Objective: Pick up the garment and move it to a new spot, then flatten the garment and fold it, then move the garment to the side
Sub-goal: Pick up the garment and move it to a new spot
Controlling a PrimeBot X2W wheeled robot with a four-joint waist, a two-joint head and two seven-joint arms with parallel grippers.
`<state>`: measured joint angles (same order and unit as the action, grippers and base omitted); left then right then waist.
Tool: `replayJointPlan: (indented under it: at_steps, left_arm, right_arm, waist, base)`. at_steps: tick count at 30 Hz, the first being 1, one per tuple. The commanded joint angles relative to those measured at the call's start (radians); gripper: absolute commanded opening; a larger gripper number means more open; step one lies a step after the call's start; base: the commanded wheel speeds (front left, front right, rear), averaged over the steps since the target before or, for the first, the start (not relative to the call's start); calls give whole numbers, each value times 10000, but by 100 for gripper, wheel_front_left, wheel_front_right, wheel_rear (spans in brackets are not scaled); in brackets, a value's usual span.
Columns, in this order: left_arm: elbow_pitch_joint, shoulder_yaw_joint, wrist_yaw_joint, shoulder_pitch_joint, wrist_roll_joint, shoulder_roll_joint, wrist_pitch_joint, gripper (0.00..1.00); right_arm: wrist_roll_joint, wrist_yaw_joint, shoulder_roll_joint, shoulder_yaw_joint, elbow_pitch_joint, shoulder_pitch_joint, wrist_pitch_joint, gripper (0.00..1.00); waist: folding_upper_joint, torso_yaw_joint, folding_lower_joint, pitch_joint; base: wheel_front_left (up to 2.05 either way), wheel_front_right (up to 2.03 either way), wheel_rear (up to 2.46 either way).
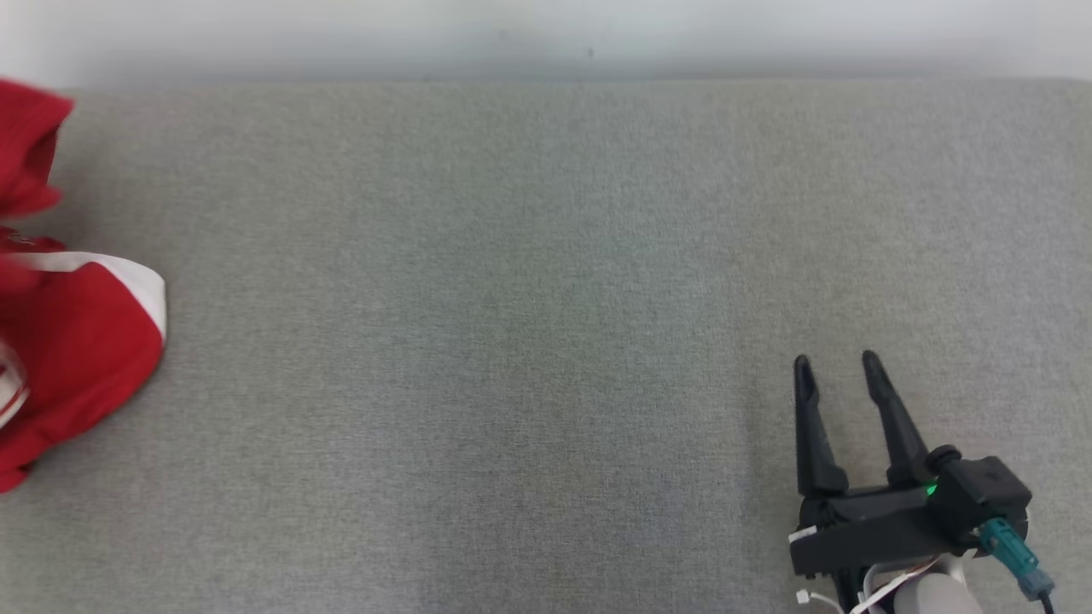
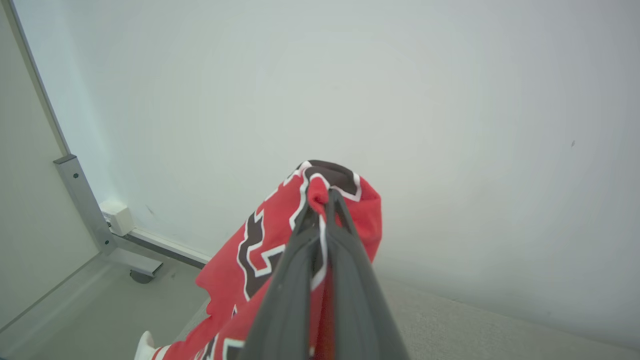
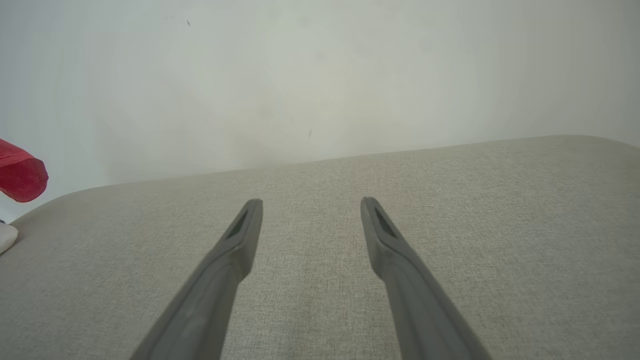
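Observation:
A red garment (image 1: 77, 358) with white trim hangs at the far left of the grey surface, partly cut off by the head view's edge. My left gripper (image 2: 325, 197) is shut on a bunched fold of this garment (image 2: 280, 240), whose black and white lettering drapes down to the left of the fingers. A red corner of the garment (image 3: 20, 172) shows at the left edge of the right wrist view. My right gripper (image 1: 839, 368) stands open at the lower right over bare fabric, its fingers (image 3: 240, 235) spread wide with nothing between them.
The grey fabric surface (image 1: 529, 324) runs wide between garment and right gripper, ending at a pale wall (image 1: 546, 34) at the back. In the left wrist view a metal frame post (image 2: 85, 205) with a caster stands on the floor beside the surface.

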<state>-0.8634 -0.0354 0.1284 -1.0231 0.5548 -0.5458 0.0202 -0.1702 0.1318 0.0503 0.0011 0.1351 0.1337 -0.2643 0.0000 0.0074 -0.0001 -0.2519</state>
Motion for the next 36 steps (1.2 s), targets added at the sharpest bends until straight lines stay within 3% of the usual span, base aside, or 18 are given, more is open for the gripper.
replayJointPlan:
  at_steps: [1, 10, 17, 24, 29, 36]
  left_arm:
    - [451, 223, 14, -226, 168, 68, 69, 0]
    - [3099, 1320, 19, -635, 837, 340, -379, 0]
    - [5376, 1987, -65, -401, 964, 758, -1209, 0]
    - [7224, 2704, -478, -76, 946, 1555, -1782, 0]
    - [7990, 3270, -679, 319, 761, 1954, -1975, 0]
    - [7974, 3877, -820, 1359, 766, 2358, -1892, 0]
  right_arm:
    - [60, -21, 0, 37, 10, -181, -19, 100]
    - [-96, -21, 3, 189, 143, -403, -19, 100]
    - [-261, -21, -2, 260, 192, -457, -20, 100]
    - [-474, -21, -3, 367, 263, -536, -19, 100]
    - [-579, -21, -2, 418, 300, -510, -19, 100]
    - [-628, -21, -5, 426, 300, -422, -19, 100]
  waist:
    - [0, 174, 1, 271]
    - [0, -201, 1, 672]
    - [0, -1100, 1, 740]
    - [0, -2133, 1, 647]
    - [0, -2758, 1, 521]
    - [0, -3218, 1, 351]
  base:
    - [0, 0, 0]
    - [0, 0, 0]
    - [0, 0, 0]
    - [0, 0, 0]
    - [0, 0, 0]
    - [0, 0, 0]
